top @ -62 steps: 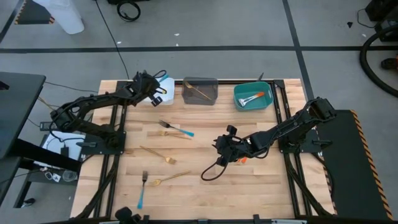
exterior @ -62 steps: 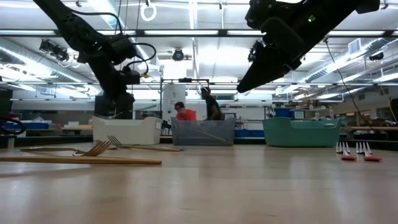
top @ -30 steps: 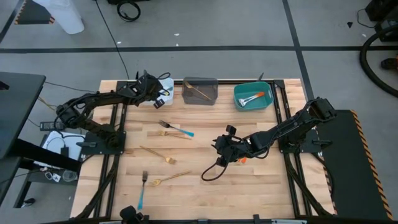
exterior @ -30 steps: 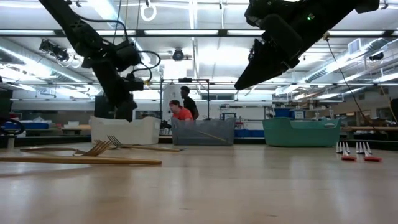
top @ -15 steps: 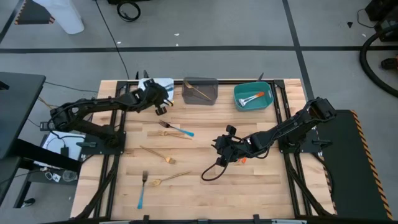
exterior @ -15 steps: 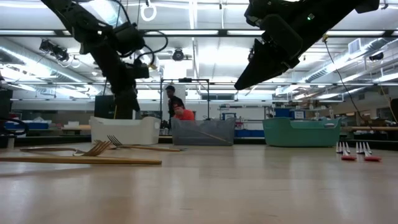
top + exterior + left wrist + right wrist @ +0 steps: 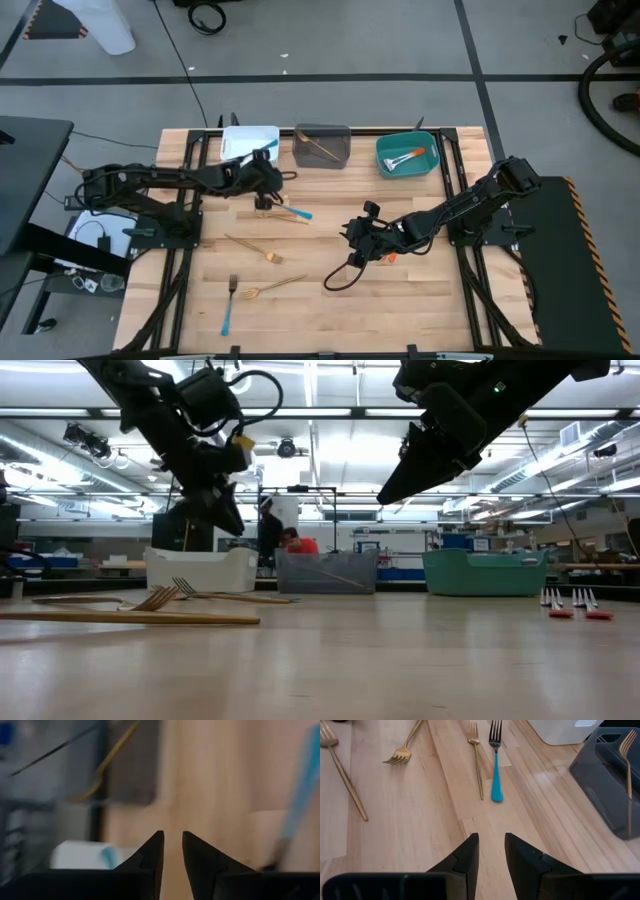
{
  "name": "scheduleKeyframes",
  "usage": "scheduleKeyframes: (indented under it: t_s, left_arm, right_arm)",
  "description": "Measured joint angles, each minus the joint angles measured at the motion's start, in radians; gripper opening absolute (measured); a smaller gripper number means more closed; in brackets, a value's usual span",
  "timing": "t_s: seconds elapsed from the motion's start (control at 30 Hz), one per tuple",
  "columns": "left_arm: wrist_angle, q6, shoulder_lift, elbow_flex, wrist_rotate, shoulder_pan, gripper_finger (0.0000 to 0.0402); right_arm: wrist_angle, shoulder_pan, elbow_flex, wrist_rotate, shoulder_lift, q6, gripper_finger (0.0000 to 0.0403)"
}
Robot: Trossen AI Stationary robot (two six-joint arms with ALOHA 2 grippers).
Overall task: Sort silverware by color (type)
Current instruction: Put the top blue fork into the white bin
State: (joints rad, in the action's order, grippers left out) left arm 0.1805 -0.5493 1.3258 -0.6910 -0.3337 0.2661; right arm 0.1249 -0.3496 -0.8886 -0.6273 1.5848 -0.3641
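On the wooden counter (image 7: 330, 320) three bins stand along the 12 o'clock edge: a white bin (image 7: 248, 142) toward 11 o'clock, a grey bin (image 7: 321, 146) at 12 holding one gold utensil (image 7: 320, 147), and a teal bin (image 7: 406, 155) toward 1 o'clock holding orange-handled silver pieces (image 7: 404, 158).

The left pincer (image 7: 268, 180) hangs just above the counter, at 6 o'clock of the gap between the white and grey bins. Its two dark tips are set a little apart with bare air between them, and nothing is pinched. Just below it in the high view lie a blue-handled fork (image 7: 290, 210) and a gold fork (image 7: 272, 214), side by side near the counter's middle.

The right pincer (image 7: 357, 243) hovers right of centre, off the wood, its tips likewise slightly spread and empty. Touching its 5 o'clock side, an orange handle (image 7: 391, 257) peeks out on the counter.

Toward 7 o'clock lie a long gold utensil (image 7: 250, 247), a second gold fork (image 7: 272, 286) and another blue-handled fork (image 7: 229, 306), each well apart from the bins.

In the low view two people (image 7: 280, 540) show behind the grey bin, far off in the room. No writing or brand can be read anywhere.
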Motion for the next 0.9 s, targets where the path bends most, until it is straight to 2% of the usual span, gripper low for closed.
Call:
scheduleKeyframes:
  t_s: [0.13,0.27,0.63,0.9]
  left_arm:
    - [0.03,0.032,0.0,0.0,0.235,0.003,0.0077]
    - [0.046,0.059,0.028,0.0,0.362,0.013,0.0077]
    - [0.047,0.12,0.186,0.0,0.385,0.019,0.0082]
    - [0.012,0.111,0.227,0.0,0.39,0.036,0.0135]
  right_arm:
    - [-0.009,0.0,0.0,0.0,0.0,0.0,0.0104]
    - [-0.031,0.0,0.0,0.0,0.0,0.001,0.0104]
    - [-0.04,0.0,0.0,0.017,-0.001,0.001,0.0104]
    - [-0.057,0.0,0.001,0.019,-0.001,0.013,0.0104]
